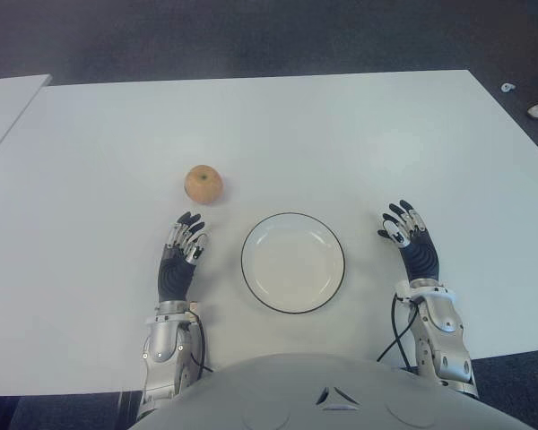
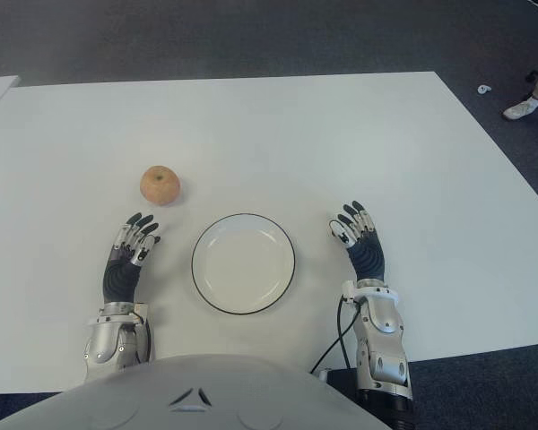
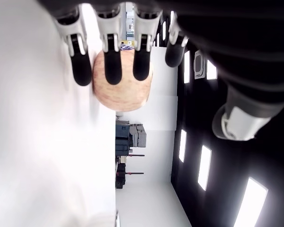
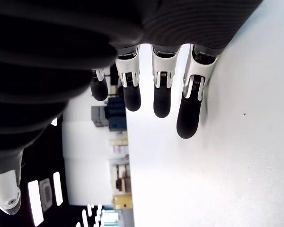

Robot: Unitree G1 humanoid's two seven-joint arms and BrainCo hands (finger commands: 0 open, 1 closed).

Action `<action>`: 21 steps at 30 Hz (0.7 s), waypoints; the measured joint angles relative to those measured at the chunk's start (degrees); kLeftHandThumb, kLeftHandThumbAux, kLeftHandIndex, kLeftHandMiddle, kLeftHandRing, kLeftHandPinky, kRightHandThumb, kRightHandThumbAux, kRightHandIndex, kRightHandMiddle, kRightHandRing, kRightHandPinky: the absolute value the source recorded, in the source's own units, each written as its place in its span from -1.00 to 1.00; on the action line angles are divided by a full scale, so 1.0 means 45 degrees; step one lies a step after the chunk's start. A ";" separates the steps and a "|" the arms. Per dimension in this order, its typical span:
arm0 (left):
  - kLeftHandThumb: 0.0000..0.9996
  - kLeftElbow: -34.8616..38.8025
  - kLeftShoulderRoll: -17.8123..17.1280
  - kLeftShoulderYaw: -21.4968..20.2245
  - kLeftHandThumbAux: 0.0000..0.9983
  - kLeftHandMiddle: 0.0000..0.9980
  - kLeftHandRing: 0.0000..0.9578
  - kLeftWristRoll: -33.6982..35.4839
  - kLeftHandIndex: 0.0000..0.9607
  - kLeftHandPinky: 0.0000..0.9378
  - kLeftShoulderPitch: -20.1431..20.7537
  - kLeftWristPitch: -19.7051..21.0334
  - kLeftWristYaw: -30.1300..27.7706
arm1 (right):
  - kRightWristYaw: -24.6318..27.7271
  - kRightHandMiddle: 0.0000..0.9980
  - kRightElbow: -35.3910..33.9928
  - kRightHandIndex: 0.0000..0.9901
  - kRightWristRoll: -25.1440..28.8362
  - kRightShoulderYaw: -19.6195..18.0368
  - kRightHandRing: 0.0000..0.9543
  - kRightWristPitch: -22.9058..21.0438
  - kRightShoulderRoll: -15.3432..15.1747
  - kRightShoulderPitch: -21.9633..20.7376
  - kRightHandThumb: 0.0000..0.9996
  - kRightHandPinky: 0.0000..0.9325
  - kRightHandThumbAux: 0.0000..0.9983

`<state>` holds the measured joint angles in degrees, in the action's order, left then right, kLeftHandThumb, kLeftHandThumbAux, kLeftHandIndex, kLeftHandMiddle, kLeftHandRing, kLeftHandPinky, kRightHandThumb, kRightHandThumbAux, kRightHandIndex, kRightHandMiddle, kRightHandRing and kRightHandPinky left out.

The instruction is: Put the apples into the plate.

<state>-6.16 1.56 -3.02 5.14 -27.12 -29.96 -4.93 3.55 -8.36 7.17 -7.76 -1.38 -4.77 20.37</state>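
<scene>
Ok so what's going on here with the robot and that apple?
Nothing is being handled yet. One apple sits on the white table, apart from the empty white plate with a dark rim, which lies between the robot's hands. The left hand is open, left of the plate, its fingers pointing toward the apple just ahead without touching it. The right hand shows open on the plate's right side, holding nothing. The apple has not yet gone onto the plate.

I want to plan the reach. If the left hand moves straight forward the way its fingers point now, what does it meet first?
Most likely the apple. The left hand lies open on the table, left of the plate, fingers aimed at the apple just ahead, with nothing between.
</scene>
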 measured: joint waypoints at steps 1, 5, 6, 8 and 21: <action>-0.33 -0.0001 0.0000 0.0000 0.08 -0.65 -0.59 0.0006 -0.73 -0.50 0.0000 0.0000 -0.0005 | 0.0000 -0.72 0.0000 -0.90 0.0000 0.0000 -0.69 0.0000 0.0001 0.0000 -0.30 -0.65 0.13; -0.33 -0.0002 0.0003 0.0007 0.08 -0.65 -0.59 0.0081 -0.72 -0.50 0.0000 -0.0010 -0.0012 | -0.0003 -0.73 -0.0003 -0.90 -0.0001 0.0001 -0.70 0.0000 0.0005 0.0001 -0.30 -0.67 0.12; -0.34 -0.0002 0.0003 0.0008 0.08 -0.65 -0.59 0.0088 -0.72 -0.50 0.0000 -0.0011 -0.0012 | -0.0003 -0.73 -0.0003 -0.90 -0.0001 0.0002 -0.70 0.0000 0.0005 0.0001 -0.30 -0.67 0.12; -0.34 -0.0001 0.0000 0.0011 0.08 -0.64 -0.59 0.0094 -0.72 -0.50 0.0000 -0.0011 -0.0012 | -0.0008 -0.73 -0.0004 -0.90 -0.0004 0.0003 -0.70 0.0000 0.0005 0.0001 -0.31 -0.67 0.12; -0.44 -0.0233 -0.0304 -0.0173 0.01 -0.64 -0.57 0.0130 -0.63 -0.44 0.0383 -0.0206 -0.0188 | -0.0024 -0.72 0.0128 -0.90 -0.0019 -0.0005 -0.69 -0.0001 -0.0002 -0.0044 -0.31 -0.66 0.15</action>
<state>-7.21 0.19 -3.80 5.73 -25.40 -30.89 -5.78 3.45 -7.79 7.08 -7.78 -1.38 -4.78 20.17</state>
